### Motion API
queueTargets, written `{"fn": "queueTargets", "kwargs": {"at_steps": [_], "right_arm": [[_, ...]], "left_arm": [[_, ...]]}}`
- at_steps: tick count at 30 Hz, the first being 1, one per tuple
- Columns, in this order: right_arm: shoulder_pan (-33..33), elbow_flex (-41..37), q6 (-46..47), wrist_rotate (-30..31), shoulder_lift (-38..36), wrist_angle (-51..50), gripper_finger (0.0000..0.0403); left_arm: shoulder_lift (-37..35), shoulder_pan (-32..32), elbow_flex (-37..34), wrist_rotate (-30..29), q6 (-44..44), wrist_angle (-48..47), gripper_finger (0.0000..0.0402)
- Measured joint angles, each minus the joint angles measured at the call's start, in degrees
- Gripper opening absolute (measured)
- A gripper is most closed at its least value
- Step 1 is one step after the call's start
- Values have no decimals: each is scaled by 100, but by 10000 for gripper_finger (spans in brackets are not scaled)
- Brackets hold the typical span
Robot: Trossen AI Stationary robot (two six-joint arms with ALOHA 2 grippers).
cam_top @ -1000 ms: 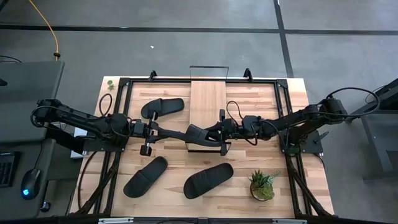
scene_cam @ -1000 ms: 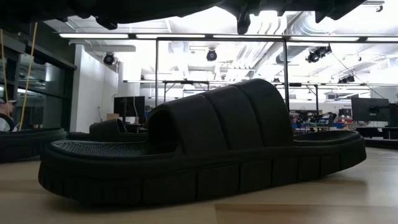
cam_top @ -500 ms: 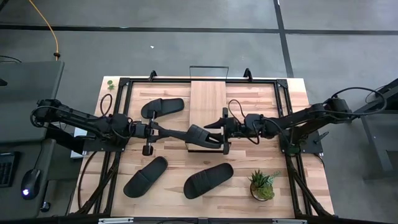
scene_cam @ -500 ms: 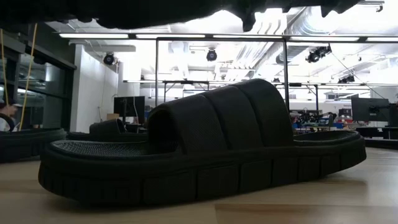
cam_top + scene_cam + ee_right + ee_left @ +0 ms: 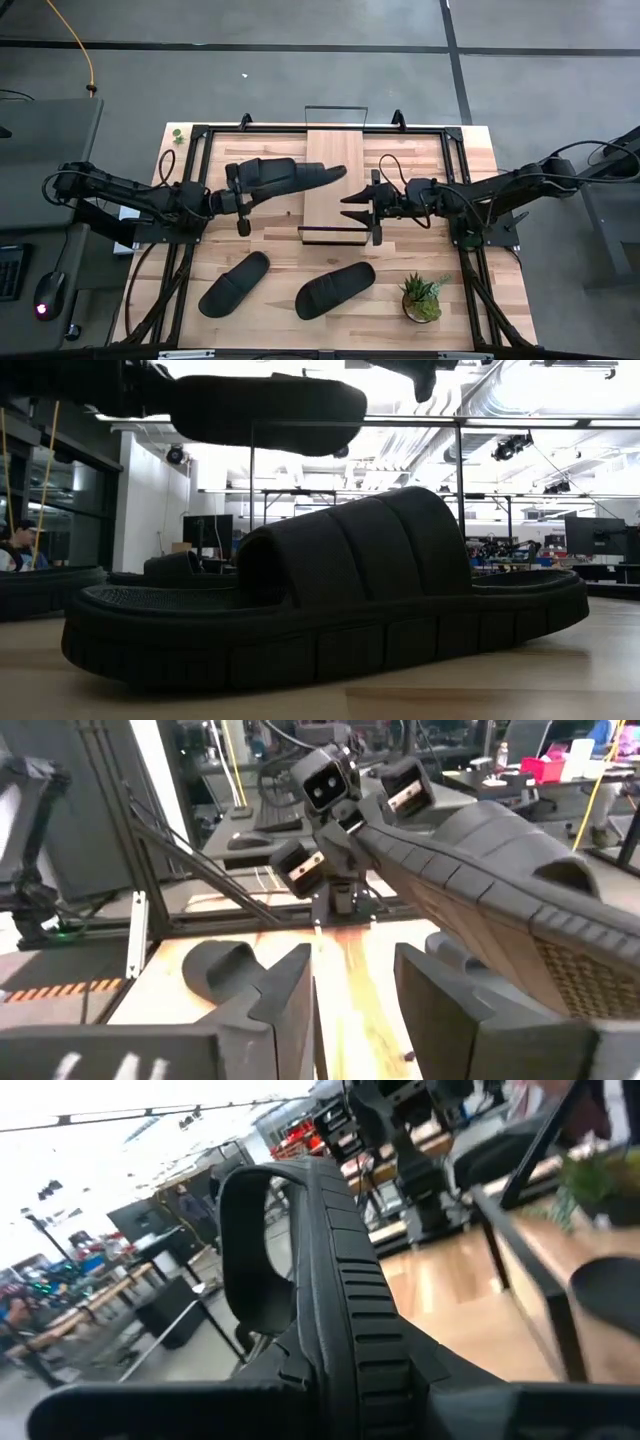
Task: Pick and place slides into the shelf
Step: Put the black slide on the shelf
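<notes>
My left gripper is shut on one black slide, held in the air above the table's far left part, its free end reaching over the light-wood shelf board. In the low view this slide hangs high. A second slide lies on the table partly under it. Two more slides rest on their soles near the near edge; one fills the low view. My right gripper is open at the shelf's right edge, touching nothing; its fingers stand apart. My left gripper holds the lifted slide by one end of its sole, coming level from the table's left, fingers along its length. The slide is clear of table and shelf, roughly level, rolled partly onto its side, with the strap arching up and sideways. The gripper body hides the pinch itself.
Black frame rails run along the table's left and right sides. The shelf's black wire ends stand at the far and near ends of the board. A potted plant sits near the near right corner. A person shows beyond the table.
The left gripper has swung the slide's free end toward the far edge; in the low view it still hangs high. The right gripper has drawn back from the slide toward the table's right.
</notes>
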Motion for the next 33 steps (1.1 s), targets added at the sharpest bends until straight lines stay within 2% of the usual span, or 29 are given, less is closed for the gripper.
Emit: {"fn": "queueTargets", "kwargs": {"at_steps": [4, 10, 16, 19, 24, 27, 33], "right_arm": [[0, 0, 114, 9, 3, -14, 135], [0, -2, 129, 10, 3, -31, 135], [-2, -2, 129, 13, 6, -22, 135], [-2, -2, 129, 13, 7, -20, 135], [-2, -2, 127, 15, 7, -8, 135], [-2, -4, 127, 15, 9, 2, 135], [-7, -7, 49, 19, 9, 2, 135]], "left_arm": [[90, 5, 0, 119, 790, 26, 63], [166, 181, 0, 106, 1701, 151, 49], [168, 985, 0, 891, 2344, 204, 66], [168, 1592, 0, 1554, 2400, 192, 70], [168, 2690, 0, 3215, 2377, 336, 49], [263, 3325, 1, 4142, 2205, 617, 50], [941, 4383, 137, 5352, 1837, 1094, 74]]}}
